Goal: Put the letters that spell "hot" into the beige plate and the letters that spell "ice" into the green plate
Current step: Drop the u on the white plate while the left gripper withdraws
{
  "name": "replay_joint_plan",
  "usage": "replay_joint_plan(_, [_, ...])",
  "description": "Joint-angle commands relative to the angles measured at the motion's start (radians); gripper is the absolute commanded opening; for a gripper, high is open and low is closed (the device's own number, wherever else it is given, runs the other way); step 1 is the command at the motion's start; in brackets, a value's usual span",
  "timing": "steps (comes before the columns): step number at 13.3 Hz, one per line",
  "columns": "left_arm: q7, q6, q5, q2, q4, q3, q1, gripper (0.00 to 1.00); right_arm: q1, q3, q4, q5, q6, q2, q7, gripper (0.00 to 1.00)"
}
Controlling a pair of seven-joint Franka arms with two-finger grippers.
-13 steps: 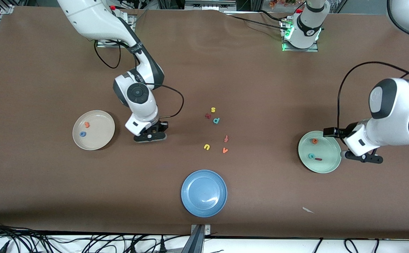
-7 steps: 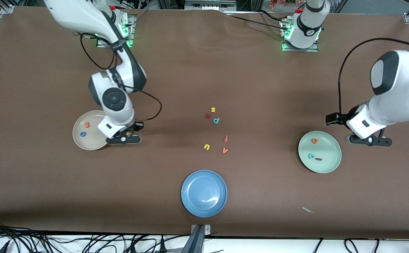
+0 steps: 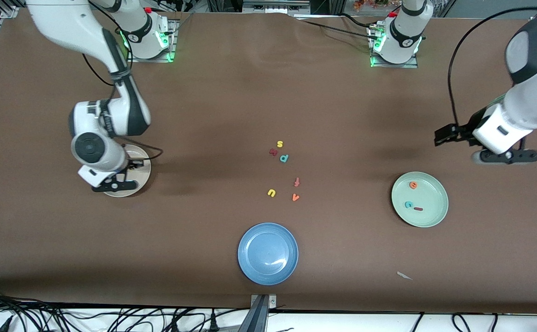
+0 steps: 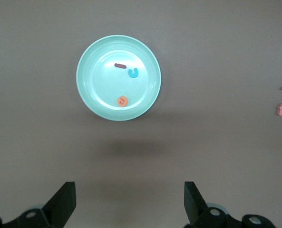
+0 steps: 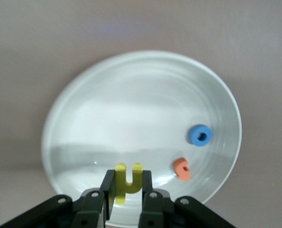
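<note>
My right gripper (image 3: 114,186) hangs over the beige plate (image 3: 143,171), shut on the yellow h (image 5: 127,181). In the right wrist view the blue o (image 5: 200,135) and the orange t (image 5: 182,169) lie in the plate (image 5: 131,99); the arm hides them in the front view. The green plate (image 3: 431,213) holds the orange e (image 3: 413,185), teal c (image 3: 408,204) and dark red i (image 3: 418,209). My left gripper (image 3: 504,157) is open and empty, up over the table beside the green plate. The left wrist view shows that plate (image 4: 98,90) with all three letters in it.
Loose letters lie mid-table: yellow s (image 3: 279,144), a dark red letter (image 3: 273,151), teal p (image 3: 284,158), red f (image 3: 297,182), yellow u (image 3: 271,192), orange v (image 3: 295,197). A blue plate (image 3: 268,253) sits near the front edge. A white scrap (image 3: 404,275) lies nearer the camera than the green plate.
My right arm has carried the yellow h from mid-table to over the beige plate. My left gripper has drawn away from the green plate toward its own end of the table.
</note>
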Motion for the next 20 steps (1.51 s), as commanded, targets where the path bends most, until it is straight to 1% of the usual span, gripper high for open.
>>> replay_joint_plan(1, [0.028,-0.06,-0.013,-0.058,0.013,0.051,-0.043,1.0,-0.041,0.007,-0.022,0.068,0.002,0.006,-0.11,0.12])
replay_joint_plan(2, [0.052,-0.097,-0.013,-0.055,0.052,0.052,-0.038,1.0,-0.046,0.007,-0.026,0.068,0.002,0.009,-0.11,0.12])
replay_joint_plan(4, [0.089,-0.123,-0.008,-0.06,0.089,0.048,-0.007,1.0,-0.046,0.007,-0.03,0.071,0.002,0.014,-0.11,0.15])
replay_joint_plan(5, [0.091,-0.143,0.0,-0.058,0.107,0.043,0.0,1.0,-0.046,0.007,-0.03,0.073,-0.001,0.015,-0.109,0.28])
replay_joint_plan(6, [0.091,-0.151,0.006,-0.057,0.126,0.043,0.0,1.0,-0.046,0.007,-0.03,0.074,0.001,0.014,-0.107,0.62])
replay_joint_plan(7, [0.092,-0.154,0.012,-0.054,0.135,0.043,-0.001,1.0,-0.046,0.007,-0.026,0.074,0.002,0.014,-0.098,0.91])
replay_joint_plan(8, [0.091,-0.163,0.013,-0.052,0.147,0.043,-0.001,1.0,-0.046,0.007,-0.021,0.074,-0.002,0.011,-0.095,0.99])
replay_joint_plan(15, [0.094,-0.165,0.024,-0.047,0.153,0.043,0.007,1.0,-0.046,0.006,0.016,0.074,-0.01,-0.014,-0.095,0.99])
replay_joint_plan(20, [0.088,-0.166,0.024,-0.054,0.155,0.041,0.008,1.0,-0.046,0.007,0.02,0.074,-0.01,-0.037,-0.098,1.0])
